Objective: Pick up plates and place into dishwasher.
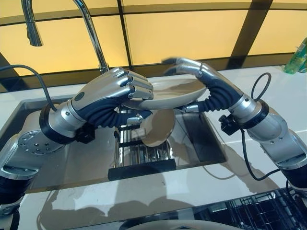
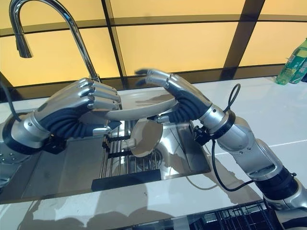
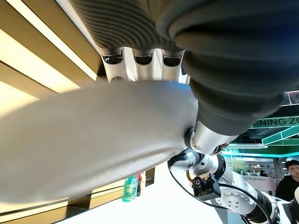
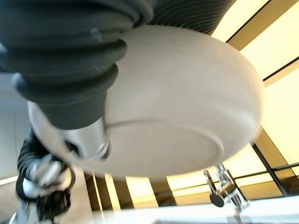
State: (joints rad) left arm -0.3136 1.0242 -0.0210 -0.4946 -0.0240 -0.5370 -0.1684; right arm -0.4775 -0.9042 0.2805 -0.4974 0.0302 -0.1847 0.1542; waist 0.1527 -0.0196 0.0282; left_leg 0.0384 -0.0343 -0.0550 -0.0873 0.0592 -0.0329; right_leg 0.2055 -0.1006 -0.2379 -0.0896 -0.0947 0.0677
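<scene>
- Tap [image 1: 91, 33]: stands behind the sink [image 1: 192, 139], its spout arching out to the left of it.
- Left hand [image 1: 112, 88]: held above the sink's left half, fingers curled over the left rim of the plate [image 1: 168, 93], thumb under it. The left wrist view shows the plate's underside pressed against the thumb.
- Plate: pale, shallow, held level in the air over the sink between both hands, well above the rack [image 1: 141, 153].
- Rack: sits in the sink below the plate; a second plate [image 1: 157, 127] stands on edge in it, tilted.
- Right hand [image 1: 204, 79]: at the plate's right rim, over the sink's right half. Fingers extend fairly straight across the top of the rim, thumb below against the underside; still open and closing, not gripping yet.
- Bottle [image 1: 298, 57]: green, on the counter [image 1: 268, 91] far right of the sink.
- Basket [image 1: 259, 211]: dark wire, at the near edge, right of the sink.
</scene>
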